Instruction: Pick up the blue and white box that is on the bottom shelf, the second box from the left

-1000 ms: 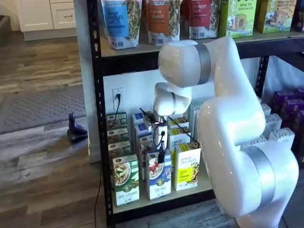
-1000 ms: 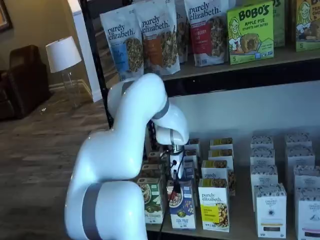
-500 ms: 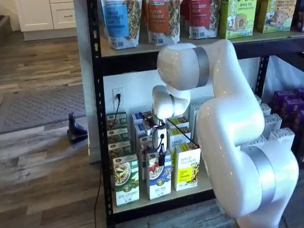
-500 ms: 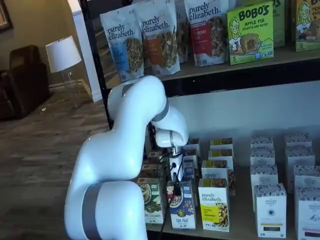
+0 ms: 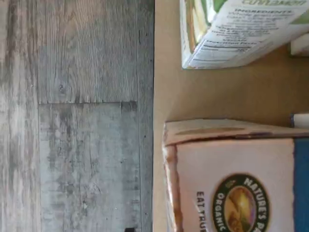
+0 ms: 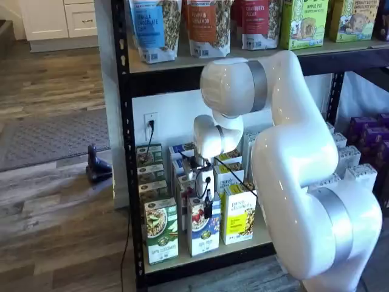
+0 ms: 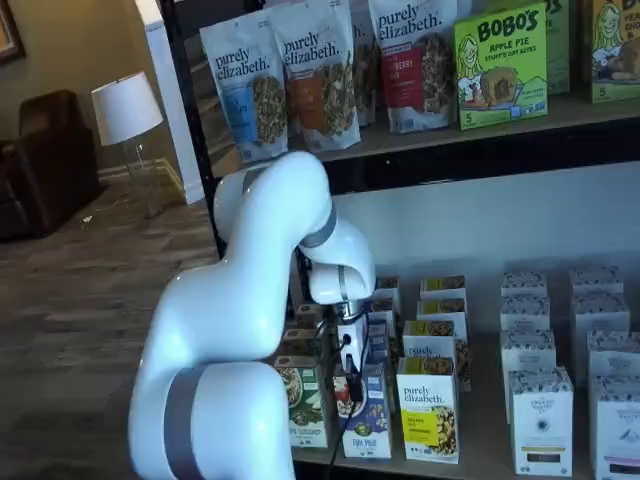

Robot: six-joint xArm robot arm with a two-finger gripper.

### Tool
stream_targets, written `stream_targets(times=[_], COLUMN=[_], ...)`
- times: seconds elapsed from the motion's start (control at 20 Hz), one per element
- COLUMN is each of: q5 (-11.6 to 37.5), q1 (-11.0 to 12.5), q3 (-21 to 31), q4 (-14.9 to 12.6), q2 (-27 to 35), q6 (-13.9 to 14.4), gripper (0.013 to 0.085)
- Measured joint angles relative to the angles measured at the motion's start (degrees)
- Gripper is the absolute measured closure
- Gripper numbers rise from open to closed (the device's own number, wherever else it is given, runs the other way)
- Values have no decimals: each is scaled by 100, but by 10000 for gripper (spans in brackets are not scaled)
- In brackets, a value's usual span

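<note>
Blue and white box: stands upright at the front edge of the bottom shelf, with a green-and-white box just beside it at 9 o'clock and a yellow box just beside it at 3 o'clock; in both shelf views it heads a row of like boxes running back toward the wall.
Same box, other side: its white lower band and berry picture face outward, partly covered by the arm's cable.
Fingers: a black part hangs from the white wrist right at the box's top edge, at 12 o'clock from the box's front face; in a shelf view the dark tip overlaps the box's upper front.
Finger state: I cannot tell; only a narrow dark shape and cable show, with no clear gap and no clear clamp on the box.
Wrist view: a white carton top with a round green logo and a blue edge fills the lower part, sitting on the beige board next to grey wood flooring.
Arm: large white links fill the foreground.
</note>
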State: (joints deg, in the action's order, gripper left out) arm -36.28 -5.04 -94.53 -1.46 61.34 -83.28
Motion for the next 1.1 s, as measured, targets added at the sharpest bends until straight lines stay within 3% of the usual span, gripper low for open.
stream_targets(times=[0.3, 0.5, 0.6, 1.0, 1.1], q5=[109, 172, 179, 231, 225], q1=[3, 10, 13, 30, 41], q3=[84, 129, 139, 183, 202], q4=[-44, 45, 60, 32, 70], q2=[1, -7, -9, -18, -34], q6=[35, -48, -63, -58, -101], gripper=[130, 290, 330, 330, 410])
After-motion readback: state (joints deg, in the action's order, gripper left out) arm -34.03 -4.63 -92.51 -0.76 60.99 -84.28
